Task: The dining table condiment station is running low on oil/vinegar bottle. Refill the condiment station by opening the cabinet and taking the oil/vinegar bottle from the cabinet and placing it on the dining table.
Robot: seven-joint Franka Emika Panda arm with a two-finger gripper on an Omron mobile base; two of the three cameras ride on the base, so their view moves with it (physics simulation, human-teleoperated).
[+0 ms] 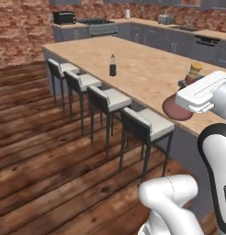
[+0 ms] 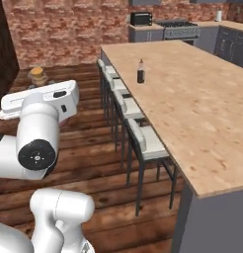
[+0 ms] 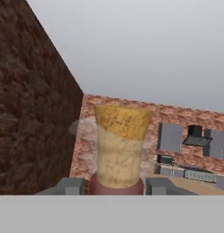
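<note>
Arm bent high beside the dining table (image 1: 147, 69), gripper (image 3: 114, 185) clamped on the neck of the oil/vinegar bottle (image 1: 175, 108), bottle held upright above the table's near edge, cork above the fingers (image 3: 70, 185).

Even, flat rendered light on my feeds.
I see soft shadows under the stools (image 1: 147, 126), no glare on the dining table (image 2: 202, 108), slightly soft, low-resolution textures everywhere.
</note>
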